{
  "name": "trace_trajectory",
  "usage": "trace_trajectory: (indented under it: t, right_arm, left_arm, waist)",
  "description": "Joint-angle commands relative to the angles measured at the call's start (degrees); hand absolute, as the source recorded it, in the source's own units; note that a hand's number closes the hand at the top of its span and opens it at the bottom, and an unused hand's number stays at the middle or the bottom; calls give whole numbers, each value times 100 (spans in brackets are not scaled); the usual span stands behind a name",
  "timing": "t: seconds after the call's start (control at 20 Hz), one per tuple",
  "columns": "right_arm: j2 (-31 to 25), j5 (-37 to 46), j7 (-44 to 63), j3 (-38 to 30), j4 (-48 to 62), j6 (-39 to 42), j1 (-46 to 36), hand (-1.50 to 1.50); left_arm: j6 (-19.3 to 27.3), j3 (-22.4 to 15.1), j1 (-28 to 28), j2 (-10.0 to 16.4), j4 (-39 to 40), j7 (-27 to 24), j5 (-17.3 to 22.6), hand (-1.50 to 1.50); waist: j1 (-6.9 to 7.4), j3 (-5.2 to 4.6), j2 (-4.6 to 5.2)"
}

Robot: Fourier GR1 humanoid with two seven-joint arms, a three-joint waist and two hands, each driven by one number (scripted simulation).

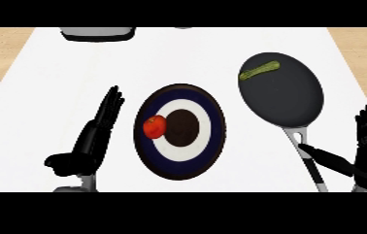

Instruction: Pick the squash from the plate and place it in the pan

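Black against the white counter (pixel 57 82), the left hand (pixel 97 136) stands at the left of the view, just beside the plate's left rim but apart from it. Its fingers are straight and held together, pointing away from the robot and leaning a little to the right, with the thumb stuck out to the left; it has hold of nothing. A bit of grey forearm shows under it at the lower edge. Far behind it, at the counter's back edge, sits a grey and white object (pixel 97 33), cut off at the top. In the middle lies the plate (pixel 179 93), dark blue with a white ring and a dark centre, and a red tomato (pixel 155 126) rests on its left side. To the right is the dark pan (pixel 287 102), its handle (pixel 305 153) running toward the robot. The green squash (pixel 258 70) lies inside the pan, near its far left rim. At the right edge the right hand (pixel 358 145) shows only partly, fingers straight and upright, grasping nothing, thumb stretched left so its tip lies by the handle; whether it touches cannot be told.
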Motion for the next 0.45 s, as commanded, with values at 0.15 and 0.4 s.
trace_trajectory:
  t: [0.15, 0.4]
  right_arm:
    - [-28, 231, -128, 47, 48, -42, 167, -150]
    - [-156, 683, -53, 68, 148, -478, -91, -150]
  left_arm:
    - [-33, 82, -146, -86, 31, 80, -79, 0]
    - [199, -118, -317, -271, -34, 204, -262, 0]
  waist:
    - [5, 0, 1]
    - [9, 0, 2]
